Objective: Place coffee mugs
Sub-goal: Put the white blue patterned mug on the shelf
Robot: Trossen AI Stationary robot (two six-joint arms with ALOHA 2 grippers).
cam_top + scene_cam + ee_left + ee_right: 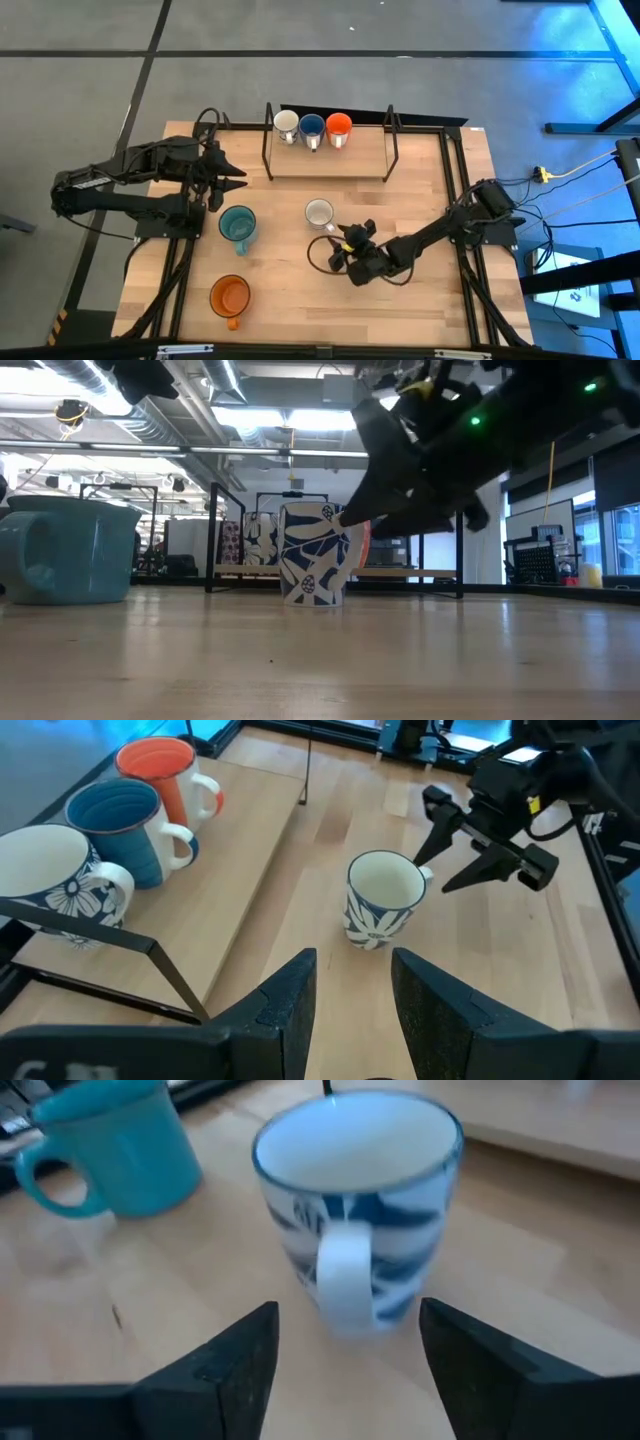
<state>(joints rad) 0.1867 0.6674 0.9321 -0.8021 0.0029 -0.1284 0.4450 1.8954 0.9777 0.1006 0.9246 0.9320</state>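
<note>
The right gripper [341,238] sits just below and right of the floral mug [319,213] near the centre of the high view, its fingers [225,1365] spread apart with the handle lined up between them. The likeliest slip, as I judge it, is a push rather than a grasp: the mug stands free on the bare counter [420,300], so a fingertip meeting the wall or handle off-centre could skid or spin it away. A pinch on the handle alone could also let the mug swing or tip when lifted. The rack [330,155] at the top centre already carries three mugs in a row, so a careless set-down could knock them.

The floral mug is white with dark blue flower patterns, upright, handle towards the right gripper. A teal mug [238,226] stands left of it, and an orange mug [230,296] at the lower left.

The left gripper [232,175] waits at the upper left, above the teal mug, fingers apart and holding nothing.
</note>
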